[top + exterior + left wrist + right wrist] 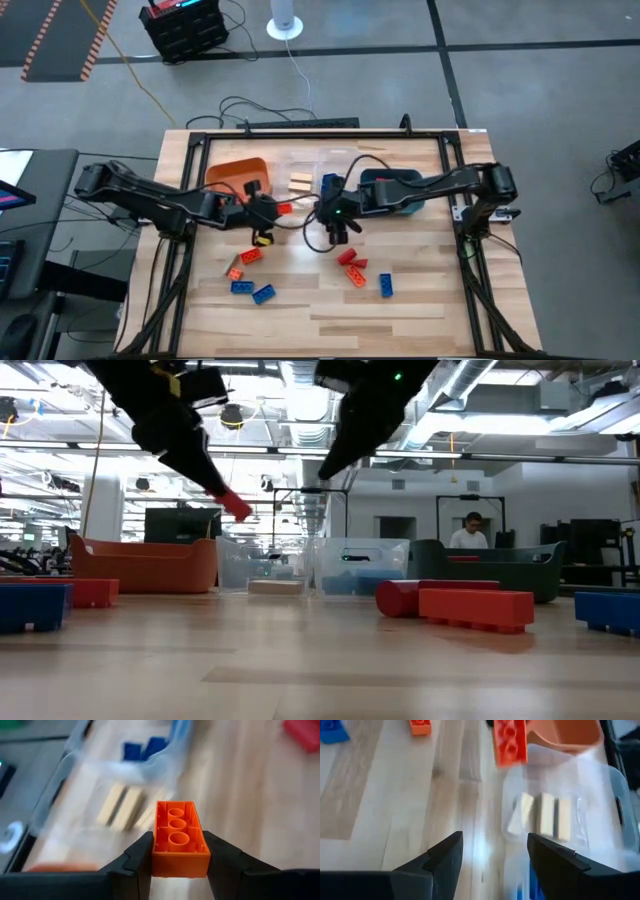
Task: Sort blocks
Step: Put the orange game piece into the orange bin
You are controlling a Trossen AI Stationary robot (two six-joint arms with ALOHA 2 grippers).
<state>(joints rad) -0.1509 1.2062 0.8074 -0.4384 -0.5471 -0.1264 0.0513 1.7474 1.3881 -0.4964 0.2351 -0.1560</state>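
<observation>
The left gripper (176, 865) has its fingers (135, 865) clamped on the two long sides of an orange block (177, 837), hollow underside facing the wrist camera; in the high view that gripper (272, 209) hangs above the table (420, 300), just in front of the orange tray (238, 172). The right gripper (492, 852) is spread partway and holds nothing; it hovers in the high view (338, 228) near the middle of the table, beside the clear tray (600, 795), where three tan blocks (543, 817) lie side by side. Blue blocks (142, 750) sit in the clear bin next to that one, and a teal tray (392, 190) lies under the right arm. Loose blocks, red (348, 257), orange (236, 268) and blue (385, 285), are scattered across the front of the table. These bricks look light, rigid and smooth-sided, so a squeeze across the narrow width, centred along the length, should hold without twisting; an off-centre pinch would likely let one pivot or slip. The held block probably belongs in the orange tray.
</observation>
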